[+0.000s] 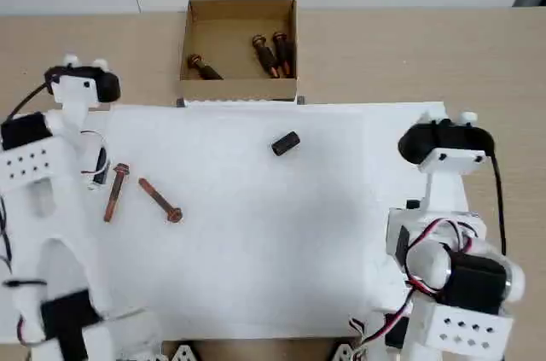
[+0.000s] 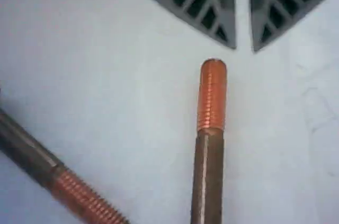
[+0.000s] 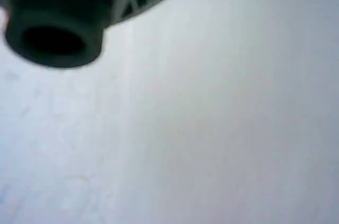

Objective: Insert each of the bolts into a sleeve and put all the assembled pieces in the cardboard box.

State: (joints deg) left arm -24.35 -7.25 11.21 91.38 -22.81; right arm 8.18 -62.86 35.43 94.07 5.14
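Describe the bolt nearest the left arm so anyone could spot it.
On the white sheet, two copper bolts lie beside the left arm. The wanted bolt is nearer that arm, its head toward the cardboard box; the other bolt points its head away.

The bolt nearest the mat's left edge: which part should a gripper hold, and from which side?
Probably its plain shank near the head, from straight above, jaws across its length. The bolt lies flat on the white mat, apart from the other bolt, and its threaded end must stay free for a sleeve.
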